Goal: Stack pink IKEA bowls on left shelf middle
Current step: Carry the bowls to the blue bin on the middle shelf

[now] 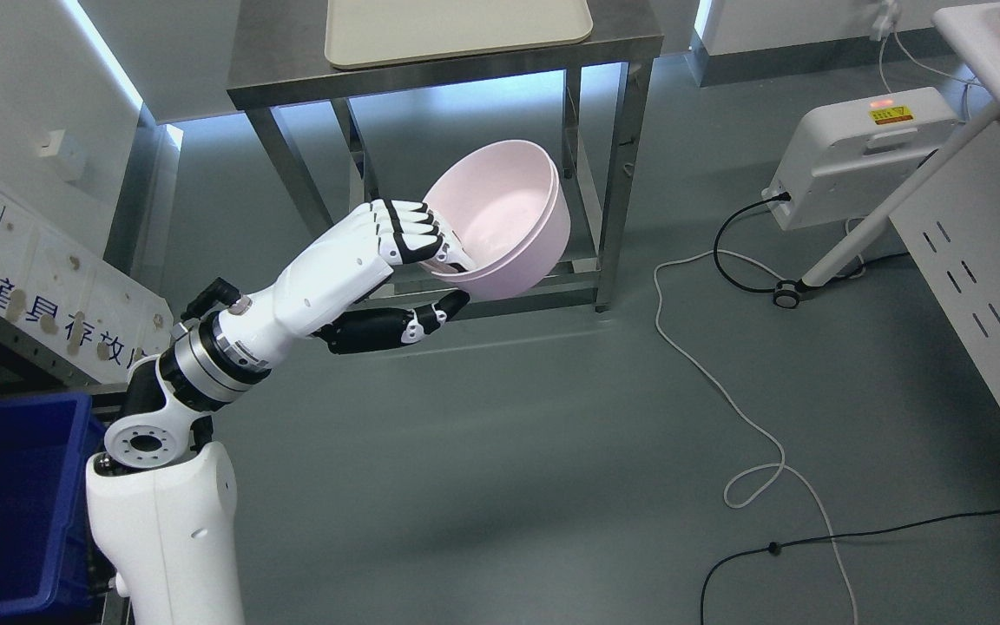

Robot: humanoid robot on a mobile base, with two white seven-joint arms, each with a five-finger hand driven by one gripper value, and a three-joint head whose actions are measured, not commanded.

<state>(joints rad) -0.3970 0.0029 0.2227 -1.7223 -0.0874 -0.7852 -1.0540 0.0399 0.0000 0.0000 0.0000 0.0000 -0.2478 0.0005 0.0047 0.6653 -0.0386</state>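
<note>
A pink bowl (pixel 504 221) hangs in the air over the grey floor, tilted with its opening toward the upper left. It looks like two bowls nested, since a second rim shows on its right side. My left hand (pixel 430 269) is shut on the bowl's near rim: the fingers (pixel 409 230) hook over the rim into the bowl and the thumb (pixel 439 312) presses from below. The left arm rises from the lower left. My right arm does not show.
A steel table (pixel 621 156) with a beige tray (pixel 457 30) stands right behind the bowl. A blue bin (pixel 5 495) and a shelf with a labelled white panel (pixel 40 286) sit at the left. White and black cables (pixel 726 391) lie on the floor; a perforated white shelf (pixel 986 286) stands at right.
</note>
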